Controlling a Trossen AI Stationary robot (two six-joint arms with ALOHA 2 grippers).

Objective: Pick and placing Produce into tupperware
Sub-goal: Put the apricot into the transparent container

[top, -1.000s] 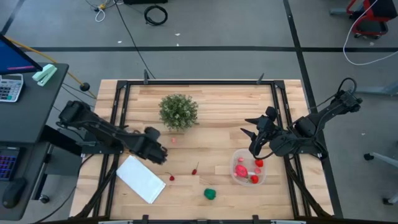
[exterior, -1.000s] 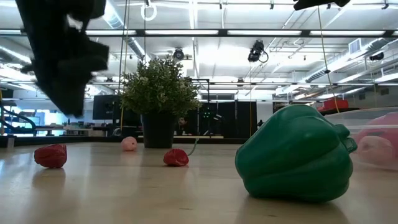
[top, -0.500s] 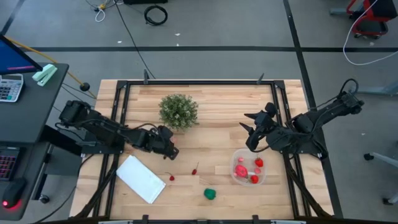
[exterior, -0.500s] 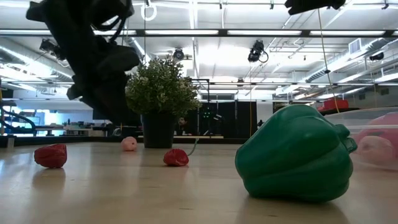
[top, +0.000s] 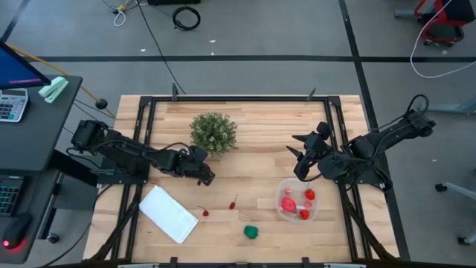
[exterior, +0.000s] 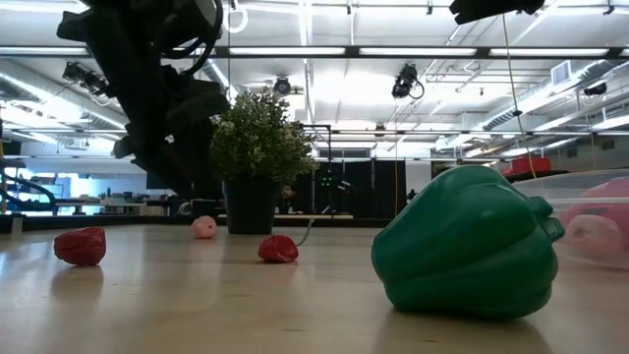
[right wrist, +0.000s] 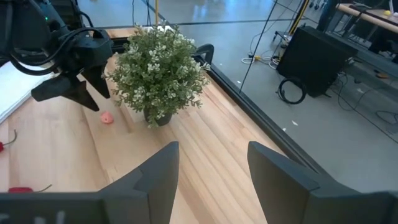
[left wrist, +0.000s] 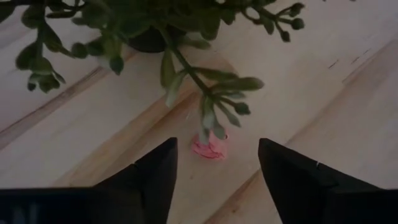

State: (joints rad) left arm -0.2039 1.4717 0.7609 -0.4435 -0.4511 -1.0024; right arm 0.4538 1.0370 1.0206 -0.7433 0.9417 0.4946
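Note:
My left gripper (top: 205,176) is open and hovers just above the table in front of the bushy plant (top: 213,132). In the left wrist view a small pink piece (left wrist: 210,148) lies on the wood between its two fingers (left wrist: 155,171), untouched. A green pepper (top: 252,232) and two small red pieces (top: 205,213) (top: 234,202) lie on the table's near half. The round clear tupperware (top: 315,210) stands at the right with several red and pink pieces inside. My right gripper (top: 298,167) is open, raised beyond the tupperware's far-left side.
A flat white rectangle (top: 169,214) lies near the left arm on the table's near-left. The plant's branches (left wrist: 205,93) hang over the pink piece. A black frame (top: 238,99) borders the table. Bare wood shows between the plant and the right gripper.
My left gripper has moved toward the table's right, from beside the white rectangle to the pink piece in front of the plant, and now covers it in the high view. My right gripper has drawn back a little from the tupperware toward the far edge.

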